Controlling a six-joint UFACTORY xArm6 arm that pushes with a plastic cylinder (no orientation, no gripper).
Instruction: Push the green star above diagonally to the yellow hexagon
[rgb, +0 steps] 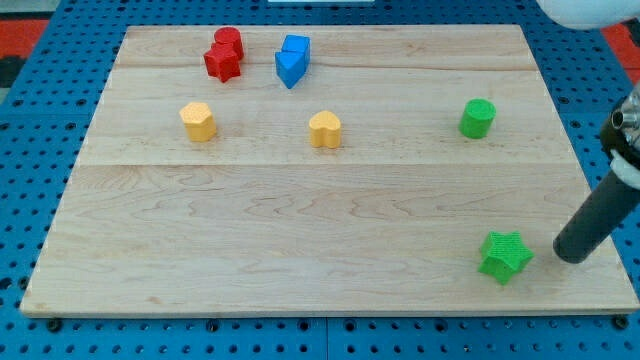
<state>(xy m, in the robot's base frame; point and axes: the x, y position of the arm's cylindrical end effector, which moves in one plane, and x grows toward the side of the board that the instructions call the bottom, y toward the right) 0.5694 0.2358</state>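
The green star (504, 256) lies near the board's bottom right corner. My tip (568, 257) is just right of it, a small gap apart, at about the same height in the view. Two yellow blocks sit in the upper half: a hexagon-like one (198, 121) at the left and a heart-like one (325, 130) nearer the middle. Both are far to the upper left of the star.
A green cylinder (477, 118) stands above the star at the right. Two red blocks (224, 54) and two blue blocks (292, 60) cluster near the top edge. The wooden board (300, 230) rests on a blue pegboard; its right edge is close to my tip.
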